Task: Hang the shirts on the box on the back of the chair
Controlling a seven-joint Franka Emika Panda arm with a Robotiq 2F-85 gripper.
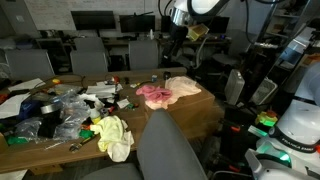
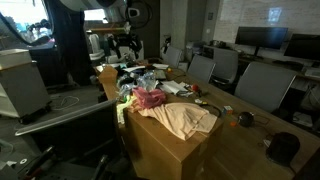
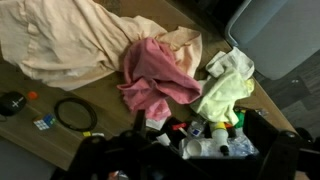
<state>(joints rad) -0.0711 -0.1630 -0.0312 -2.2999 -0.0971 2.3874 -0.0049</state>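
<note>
Three shirts lie on the brown box top (image 1: 205,105). A peach shirt (image 1: 185,88) (image 2: 185,120) (image 3: 70,40) lies spread out, a pink shirt (image 1: 153,95) (image 2: 150,98) (image 3: 155,70) lies bunched beside it, and a yellow shirt (image 1: 115,135) (image 3: 230,90) lies further along. A grey chair back (image 1: 165,145) stands at the box's edge; it also shows in the wrist view (image 3: 275,35). My gripper (image 1: 172,45) (image 2: 128,45) (image 3: 190,165) hangs high above the shirts, open and empty, touching nothing.
Clutter covers the far part of the surface: plastic bags, bottles and a dark bin (image 3: 215,140). A black ring (image 3: 72,113) and small items lie near the peach shirt. Office chairs (image 1: 90,60) and monitors stand around, and another chair (image 2: 70,130) stands by the box.
</note>
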